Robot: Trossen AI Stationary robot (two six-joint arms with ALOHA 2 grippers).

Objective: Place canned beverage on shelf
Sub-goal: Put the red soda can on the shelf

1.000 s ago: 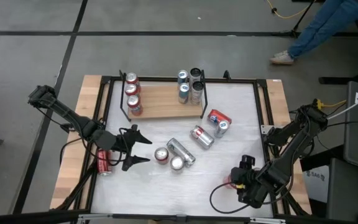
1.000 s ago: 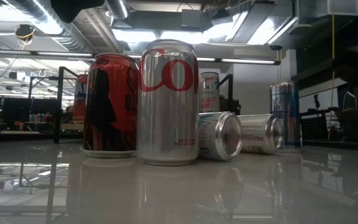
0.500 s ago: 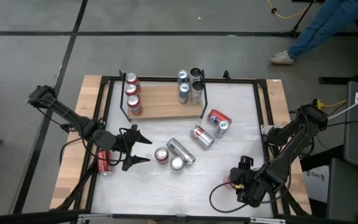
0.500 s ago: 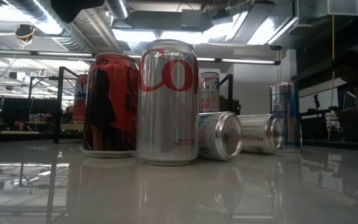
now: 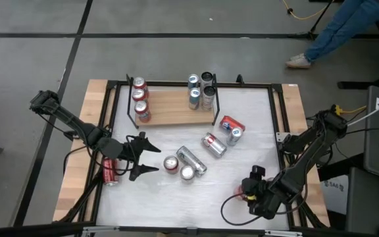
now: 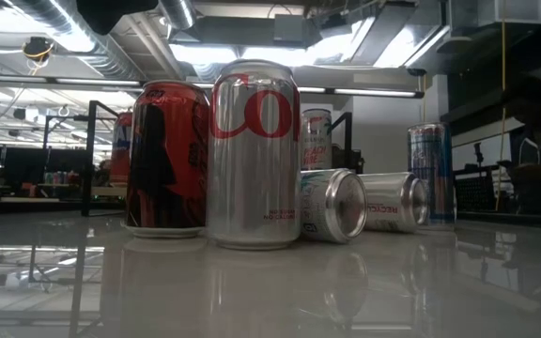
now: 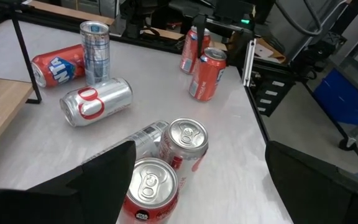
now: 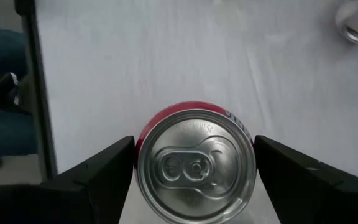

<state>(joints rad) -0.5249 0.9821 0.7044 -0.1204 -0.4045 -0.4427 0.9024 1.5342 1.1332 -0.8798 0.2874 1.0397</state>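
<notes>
At the near right corner of the worktop (image 5: pixel 255 131), well apart from the shelf (image 5: pixel 173 107), a red can (image 8: pixel 196 163) stands upright between the spread fingers of the right hand (image 8: pixel 194 177), which flank it without clearly touching. Only the right wrist view shows this; from above, the arm hides nearly all of that can. The left hand (image 5: pixel 151 158), also spread and empty, sits left of the loose cans in the middle, well short of the shelf. The left wrist view shows two upright cans (image 7: pixel 166 168) just ahead of it. The low view shows neither hand, and the shelf is mostly blocked by cans.
</notes>
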